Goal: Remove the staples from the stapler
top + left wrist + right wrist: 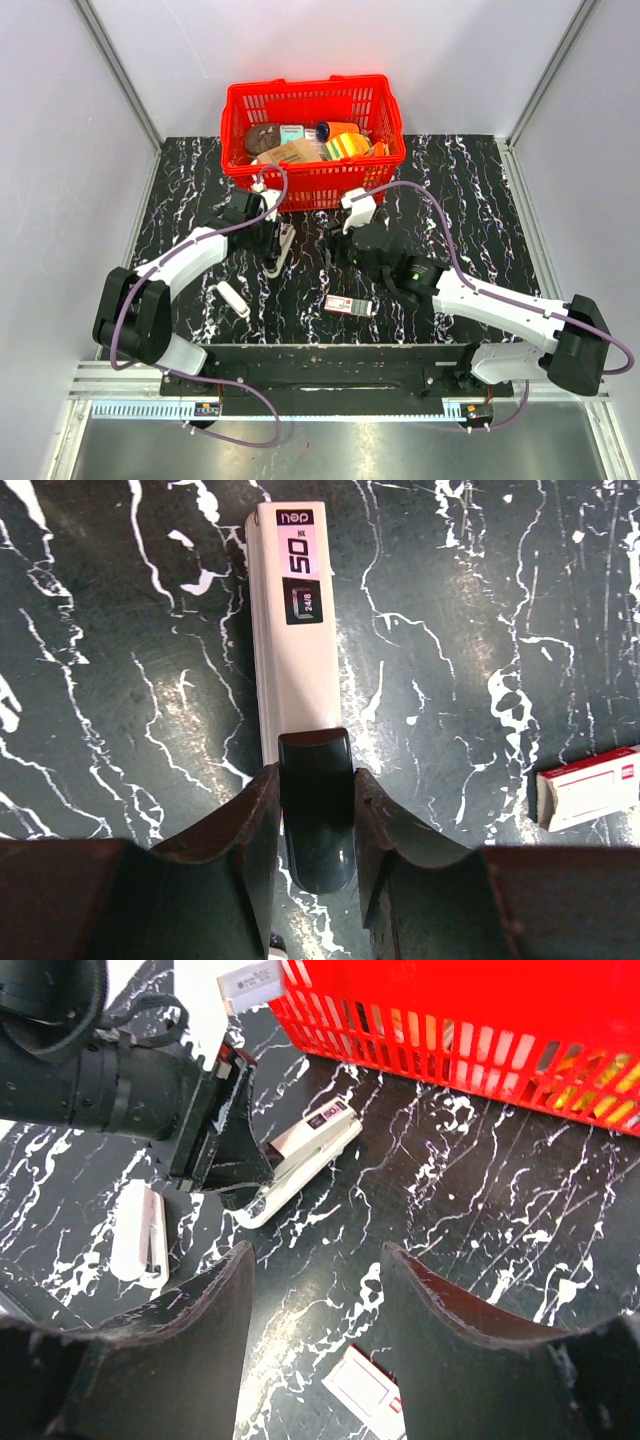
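While the left gripper (315,785) is clamped on the dark rear end of the stapler (293,630), which lies on the table (480,200) just in front of the red basket (310,180), the right gripper (318,1255) hangs nearby with jaws apart. No staples are visible. Recommended: the left pins the body firmly while the right takes the front end squarely and lifts the top without dragging.

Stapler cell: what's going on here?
The left gripper is closed on the dark rear end of the stapler, which lies on the table in front of the red basket. The right gripper hovers open nearby, holding nothing. No staples are visible, so unloading looks not yet done. A small red-and-white box and a white oblong piece lie nearer the arm bases.
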